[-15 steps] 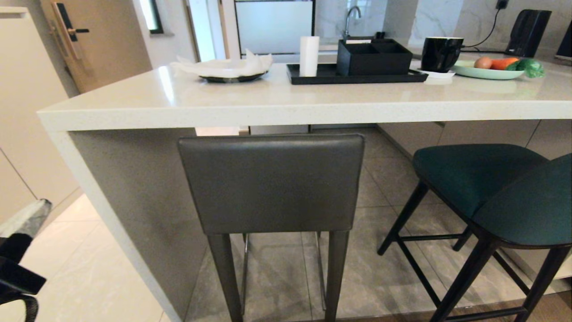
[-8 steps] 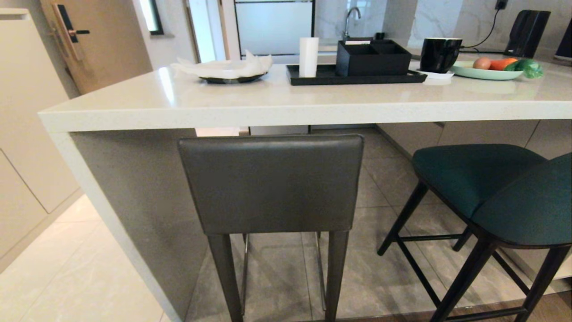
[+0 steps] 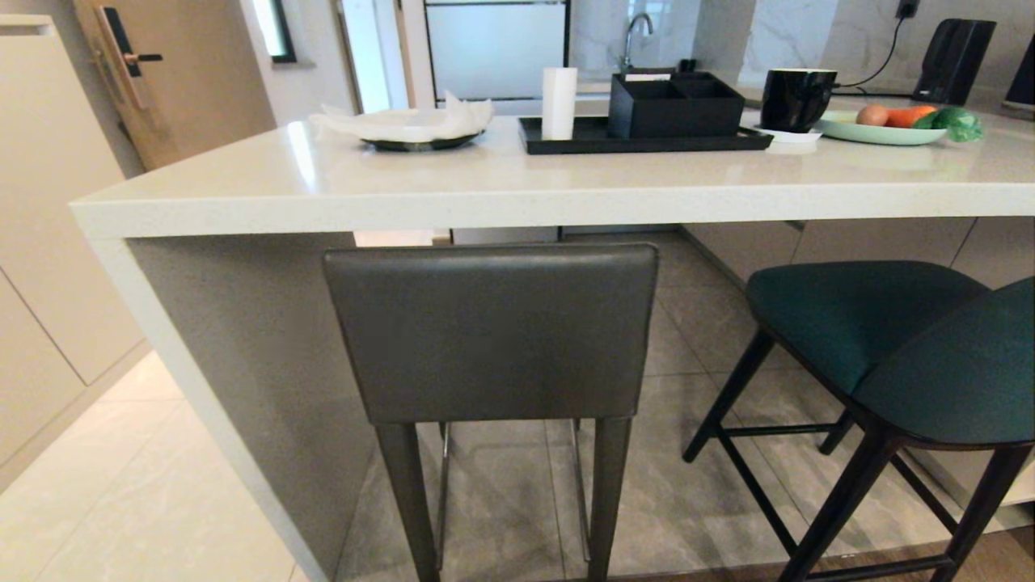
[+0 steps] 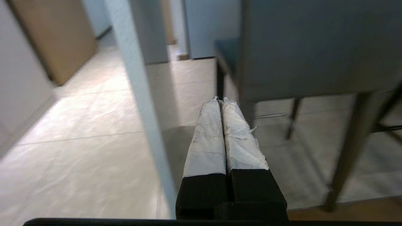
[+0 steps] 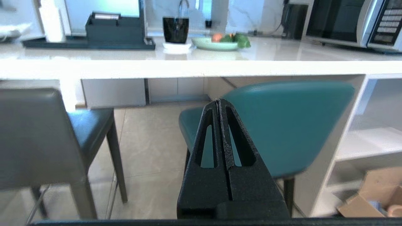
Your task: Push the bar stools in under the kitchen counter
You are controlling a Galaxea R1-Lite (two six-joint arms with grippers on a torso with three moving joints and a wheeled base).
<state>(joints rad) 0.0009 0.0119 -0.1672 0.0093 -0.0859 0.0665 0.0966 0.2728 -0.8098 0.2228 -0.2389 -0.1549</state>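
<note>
In the head view you see the grey stool with its back just in front of the edge of the kitchen counter and its seat already below the slab. The teal stool stands to the right, turned at an angle, and its seat is only partly under the top. A second ago the left gripper was visible at the lower left corner of this view; now no arm appears here. I judge that the arms are pulling back after the grey stool, so the teal one is probably the next to push.

In the left wrist view the left gripper has its two taped fingers pressed together and holds nothing. It hangs low, near the white end panel, with the legs of the grey stool ahead of it.

In the right wrist view the right gripper is also fully closed and empty. It points at the curved back of the teal stool, apart from it. You should watch that the push goes straight, because this stool stands oblique to the counter.
</note>
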